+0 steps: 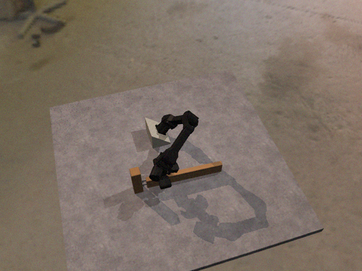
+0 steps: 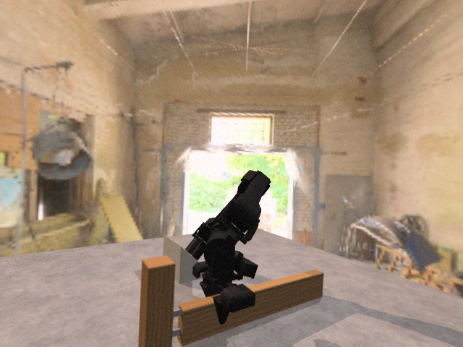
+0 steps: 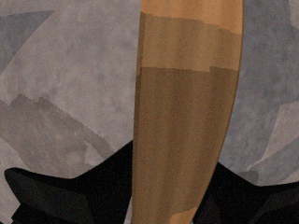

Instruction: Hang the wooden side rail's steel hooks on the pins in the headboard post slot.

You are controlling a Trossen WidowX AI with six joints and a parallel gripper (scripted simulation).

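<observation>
The wooden side rail (image 1: 195, 171) (image 2: 283, 295) (image 3: 187, 88) stands on its long edge on the table (image 1: 95, 243). Its near end is next to the upright headboard post (image 1: 135, 179) (image 2: 157, 302). Two steel hooks (image 2: 176, 322) (image 1: 143, 182) at that end reach to the post's face; I cannot tell whether they sit on the pins. My gripper (image 1: 164, 181) (image 2: 228, 300) is shut on the rail near its hook end, one finger on each side face. The rail's far end (image 2: 315, 283) is lower, toward the table.
A pale grey wedge-shaped block (image 1: 156, 135) (image 2: 179, 261) stands behind the arm's base. The table's front edge (image 1: 242, 255) runs along the lower right in the top view.
</observation>
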